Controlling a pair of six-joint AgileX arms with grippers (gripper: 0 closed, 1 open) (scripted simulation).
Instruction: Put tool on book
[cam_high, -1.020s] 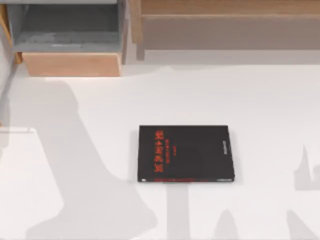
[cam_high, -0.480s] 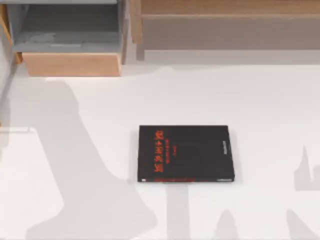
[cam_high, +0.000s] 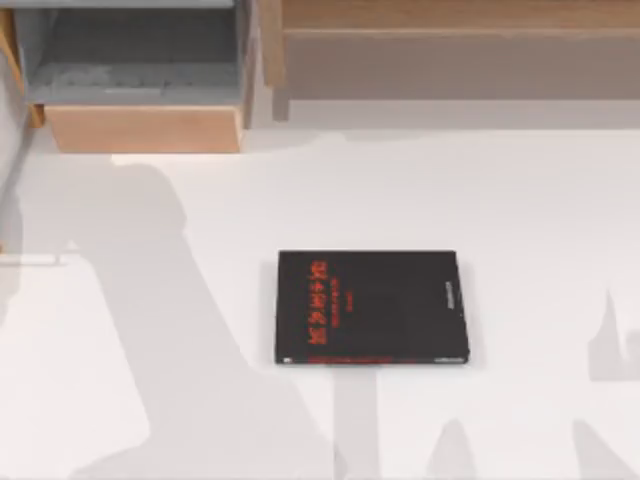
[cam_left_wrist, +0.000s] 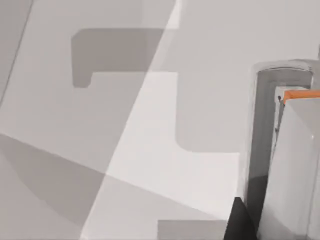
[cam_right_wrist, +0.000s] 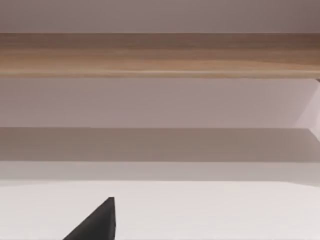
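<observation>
The book (cam_high: 371, 307) lies flat near the middle of the white table (cam_high: 520, 210), black with red lettering toward its left side and small pale text near its right edge. Nothing rests on its cover. The tool is out of view. A black part of my left gripper (cam_left_wrist: 240, 222) shows in the left wrist view, over bare white surface and beside a pale upright panel (cam_left_wrist: 290, 170) with an orange edge. In the right wrist view a black part of my right gripper (cam_right_wrist: 97, 222) points over the table toward a wooden ledge (cam_right_wrist: 160, 55).
An open wooden drawer (cam_high: 145, 128) with a grey inside stands at the back left. A long wooden cabinet (cam_high: 450, 60) runs along the back. A broad arm shadow (cam_high: 170, 330) falls left of the book. White table surrounds the book on all sides.
The large arm shadow on the left of the table has shifted to the right, toward the book. The book has not moved.
</observation>
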